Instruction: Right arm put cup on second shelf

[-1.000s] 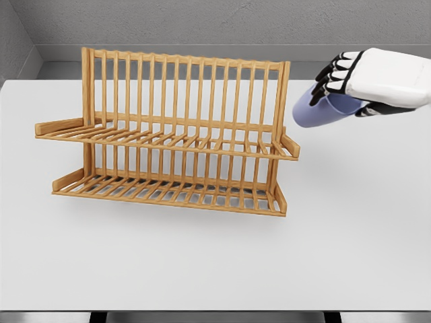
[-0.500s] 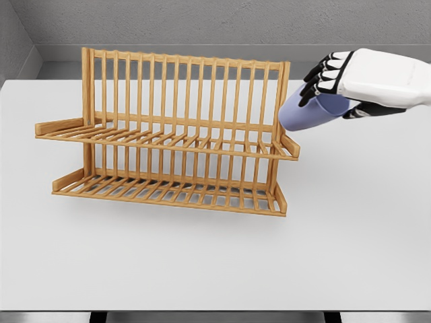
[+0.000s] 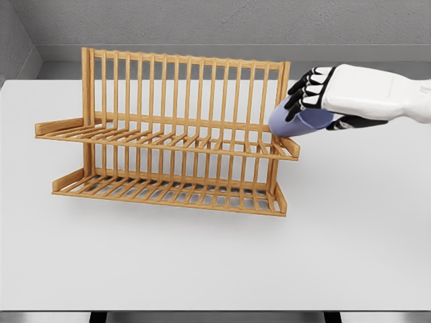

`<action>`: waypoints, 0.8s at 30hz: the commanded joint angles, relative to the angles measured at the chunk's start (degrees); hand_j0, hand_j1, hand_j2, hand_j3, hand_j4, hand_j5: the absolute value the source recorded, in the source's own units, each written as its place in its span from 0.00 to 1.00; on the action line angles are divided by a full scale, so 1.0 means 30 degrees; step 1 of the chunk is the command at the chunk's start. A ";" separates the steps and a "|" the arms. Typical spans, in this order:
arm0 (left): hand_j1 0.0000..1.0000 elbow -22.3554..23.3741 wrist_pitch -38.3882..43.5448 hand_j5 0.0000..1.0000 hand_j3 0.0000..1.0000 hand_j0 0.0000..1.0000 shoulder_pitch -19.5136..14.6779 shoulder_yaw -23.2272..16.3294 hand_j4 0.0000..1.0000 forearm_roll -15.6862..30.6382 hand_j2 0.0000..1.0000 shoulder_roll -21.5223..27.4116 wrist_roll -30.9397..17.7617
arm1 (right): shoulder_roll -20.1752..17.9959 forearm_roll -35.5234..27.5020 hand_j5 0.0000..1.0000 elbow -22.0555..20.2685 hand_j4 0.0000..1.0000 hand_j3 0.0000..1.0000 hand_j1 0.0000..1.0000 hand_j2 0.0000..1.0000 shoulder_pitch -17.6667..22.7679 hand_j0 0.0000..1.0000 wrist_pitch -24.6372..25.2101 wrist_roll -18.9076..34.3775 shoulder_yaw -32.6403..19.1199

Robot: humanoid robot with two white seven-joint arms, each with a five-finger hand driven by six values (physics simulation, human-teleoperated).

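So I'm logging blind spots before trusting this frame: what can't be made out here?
- Cup, head view: mostly covered by the right hand; its opening is only partly visible and any handle is hidden.
- Whether the cup touches the rack: cannot tell.
- Right forearm: cut off by the right edge.
- Left arm: out of view.

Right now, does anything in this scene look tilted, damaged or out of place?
Only the cup looks unusual: the right hand holds it on its side, its end pointing left toward the right end of the wooden rack, above the upper shelf's corner. The rack stands upright and undamaged on the white table; both shelves are bare.
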 commanded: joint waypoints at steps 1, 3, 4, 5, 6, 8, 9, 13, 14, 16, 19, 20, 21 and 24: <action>1.00 -0.0001 0.0001 1.00 1.00 1.00 0.0000 -0.0002 1.00 -0.0008 1.00 0.0001 -0.0005 | 0.0000 -0.0140 0.68 -0.0002 0.68 0.68 0.68 0.68 0.0000 0.68 0.0041 0.0024 0.0165; 1.00 -0.0001 0.0001 1.00 1.00 1.00 0.0000 0.0027 1.00 0.0021 1.00 0.0001 0.0024 | 0.0000 -0.0140 0.68 -0.0002 0.68 0.68 0.68 0.68 0.0000 0.68 0.0041 0.0024 0.0165; 1.00 -0.0001 0.0001 1.00 1.00 1.00 0.0000 -0.0001 1.00 -0.0008 1.00 0.0001 -0.0005 | 0.0000 -0.0140 0.68 -0.0002 0.68 0.68 0.68 0.68 -0.0029 0.68 0.0041 0.0024 0.0165; 1.00 -0.0001 -0.0028 1.00 1.00 1.00 0.0000 -0.0001 1.00 -0.0008 1.00 0.0001 -0.0005 | 0.0029 -0.0140 0.68 -0.0002 0.68 0.68 0.68 0.68 -0.0059 0.68 0.0041 0.0024 0.0165; 1.00 -0.0001 0.0001 1.00 1.00 1.00 0.0000 0.0027 1.00 0.0021 1.00 0.0001 -0.0005 | 0.0234 -0.0140 0.68 -0.0002 0.68 0.68 0.68 0.68 -0.0088 0.68 0.0041 0.0024 0.0165; 1.00 -0.0001 0.0001 1.00 1.00 1.00 0.0000 -0.0002 1.00 -0.0008 1.00 0.0001 -0.0005 | 0.0439 -0.0170 0.68 -0.0002 0.68 0.68 0.68 0.68 -0.0176 0.68 0.0041 0.0024 0.0165; 1.00 -0.0001 0.0001 1.00 1.00 1.00 0.0000 -0.0002 1.00 0.0021 1.00 0.0001 -0.0005 | 0.0498 -0.0170 0.68 -0.0002 0.68 0.68 0.68 0.68 -0.0205 0.68 0.0041 0.0024 0.0252; 1.00 -0.0001 0.0001 1.00 1.00 1.00 0.0000 -0.0002 1.00 0.0021 1.00 0.0001 -0.0005 | 0.0791 -0.0170 0.69 -0.0002 0.69 0.69 0.69 0.69 -0.0351 0.69 0.0041 0.0024 0.0633; 1.00 -0.0001 0.0001 1.00 1.00 1.00 0.0000 -0.0002 1.00 0.0021 1.00 0.0001 -0.0005 | 0.0791 -0.0170 0.69 -0.0002 0.69 0.69 0.69 0.69 -0.0410 0.69 0.0041 0.0024 0.0721; 1.00 -0.0001 0.0001 1.00 1.00 1.00 0.0000 0.0027 1.00 0.0021 1.00 0.0001 -0.0004 | 0.0908 -0.0170 0.69 -0.0002 0.69 0.69 0.69 0.69 -0.0469 0.69 0.0041 0.0024 0.0721; 1.00 -0.0001 0.0001 1.00 1.00 1.00 0.0000 -0.0002 1.00 -0.0008 1.00 0.0001 -0.0005 | 0.0879 -0.0844 0.74 -0.0002 0.74 0.74 0.74 0.74 -0.0469 0.74 0.0041 0.0024 0.0897; 1.00 -0.0001 0.0001 1.00 1.00 1.00 0.0000 -0.0002 1.00 -0.0008 1.00 0.0001 -0.0005 | 0.0879 -0.0873 0.84 -0.0002 0.84 0.84 0.84 0.84 -0.0469 0.84 0.0041 0.0024 0.0927; 1.00 -0.0001 0.0001 1.00 1.00 1.00 0.0000 -0.0002 1.00 0.0021 1.00 0.0001 -0.0005 | 0.0879 -0.0873 1.00 -0.0002 1.00 1.00 1.00 1.00 -0.0469 1.00 0.0041 0.0024 0.1014; 1.00 -0.0001 0.0001 1.00 1.00 1.00 0.0000 -0.0002 1.00 0.0021 1.00 0.0001 -0.0005 | 0.0820 -0.0844 1.00 0.0028 1.00 1.00 1.00 1.00 -0.0732 1.00 0.0041 0.0024 0.0810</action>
